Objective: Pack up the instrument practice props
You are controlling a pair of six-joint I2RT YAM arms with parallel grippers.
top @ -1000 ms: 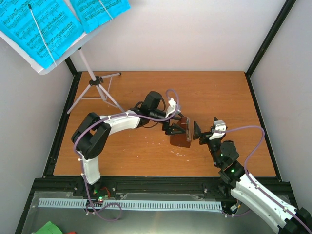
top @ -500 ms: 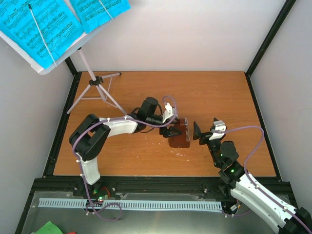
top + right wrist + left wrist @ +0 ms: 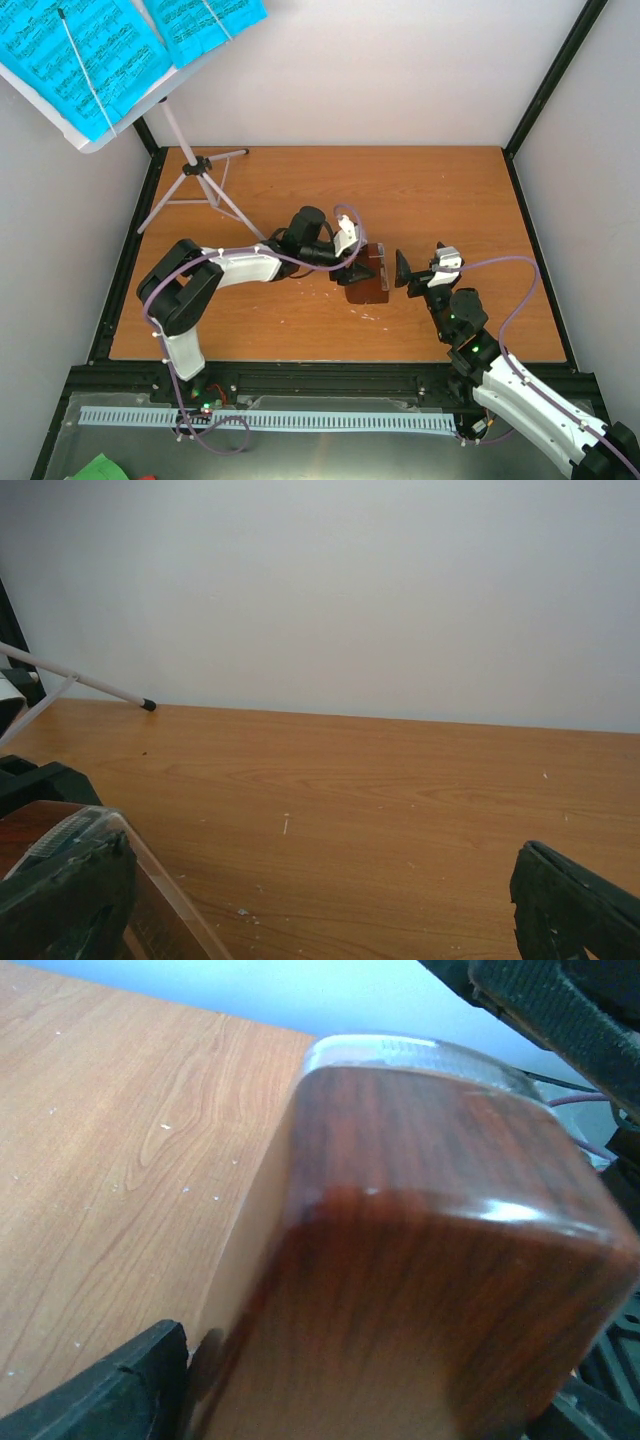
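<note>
Top external view: left claw and right claw faced each other across the metronome.
Left claw: closing on the metronome, 1 finger pressed against its brown side.
Right claw: released, its 2 fingers spread wide, just beside the metronome's cover; whether they touched it could not be told.
Metronome material: glossy red-brown wood grain, blocky body with rounded edges; clear ribbed plastic cover.
Metronome direction: cover side pointed away from the left claw and toward the right claw; from above its longer side ran near-to-far, crosswise to the line between the 2 claws; upright or tilted could not be told.
Surface: orange-brown wood-grain table, flecked with white specks, edged by black rails.
Room: plain pale walls on 3 sides.
Far corner: music stand, a thin silver tripod, well apart from the left claw, beyond it and to its left.
Paper: sheet-music pages, bright blue, flat, printed with black notes, on the stand's tilted desk.
</note>
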